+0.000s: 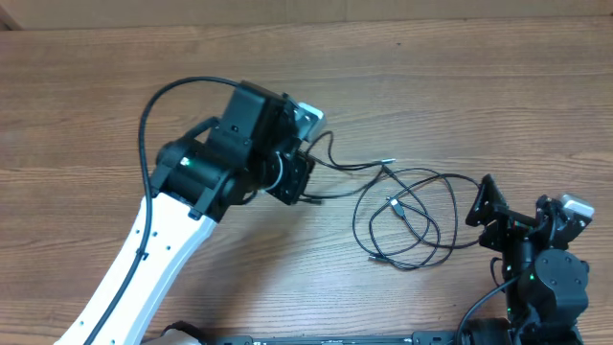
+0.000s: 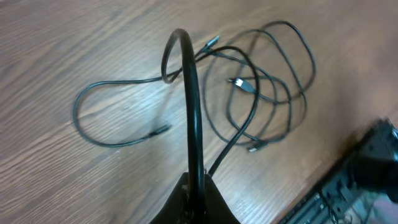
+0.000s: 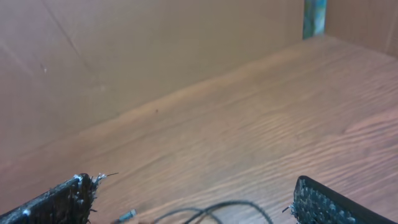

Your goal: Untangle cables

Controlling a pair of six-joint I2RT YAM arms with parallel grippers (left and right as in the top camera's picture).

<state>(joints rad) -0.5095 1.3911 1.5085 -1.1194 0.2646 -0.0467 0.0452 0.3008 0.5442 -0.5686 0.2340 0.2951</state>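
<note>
Black cables (image 1: 407, 216) lie coiled right of centre on the wooden table (image 1: 431, 86). Your left gripper (image 2: 196, 190) pinches one strand, which arches upward from its jaws. Your right gripper (image 3: 191, 190) is spread wide, with a loop lying low between its fingers.

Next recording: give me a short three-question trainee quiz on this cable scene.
1. True or false: the right hand is closed on a cable.
2. Which hand pinches a thin black cable? A) left B) right C) neither
3. Fill in: the loose looped tangle on the brown wooden table is made of black ____.
Key: 1 false, its fingers are spread wide; 2 A, the left hand; 3 cables.
</note>
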